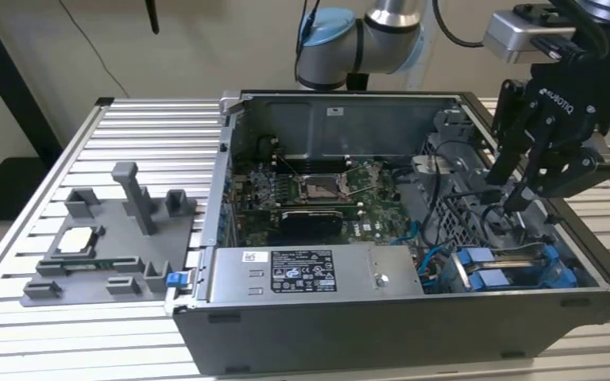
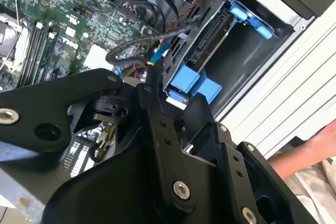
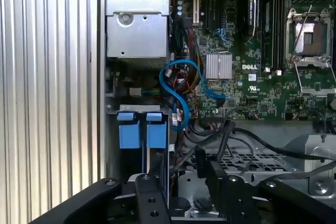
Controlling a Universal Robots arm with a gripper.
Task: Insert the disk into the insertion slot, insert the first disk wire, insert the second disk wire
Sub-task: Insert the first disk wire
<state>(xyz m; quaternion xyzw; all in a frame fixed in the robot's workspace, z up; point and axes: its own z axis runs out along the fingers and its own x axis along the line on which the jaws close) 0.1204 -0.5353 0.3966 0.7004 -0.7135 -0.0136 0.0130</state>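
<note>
The gripper [image 1: 515, 198] is hanging inside the open computer case [image 1: 390, 333], near the case's wall at the exterior view's right, and it is standing just above the drive cage [image 3: 241, 158]. In both wrist views its two black fingers [image 3: 149, 198] are standing apart with a clear gap between them, so the gripper [image 3: 181, 174] is not closing on anything. In the first wrist view a black cable plug [image 3: 199, 163] is showing in this gap, nearer to one finger. I cannot tell if it is touching that finger.

The disk [image 1: 491, 279] is sitting in the insertion slot [image 1: 517, 258], in the corner of the case that is nearest to the camera at the exterior view's right. Its blue frame [image 3: 129, 129] is showing at the mouth of the slot. In the second wrist view the disk [image 2: 186, 80] is standing on its edge inside the cage, just beyond the gripper [image 2: 178, 106].

A blue cable [image 3: 176, 85] is curling between the disk and the motherboard [image 3: 252, 77]. The silver power-supply box [image 1: 316, 274] is lying along the case's near wall, beside the slot. The case is standing on a slatted table [image 1: 125, 119], and a grey fixture [image 1: 114, 238] is lying near the table's edge at the exterior view's left. A person's hand [image 2: 310, 153] is showing outside the case in the second wrist view.
</note>
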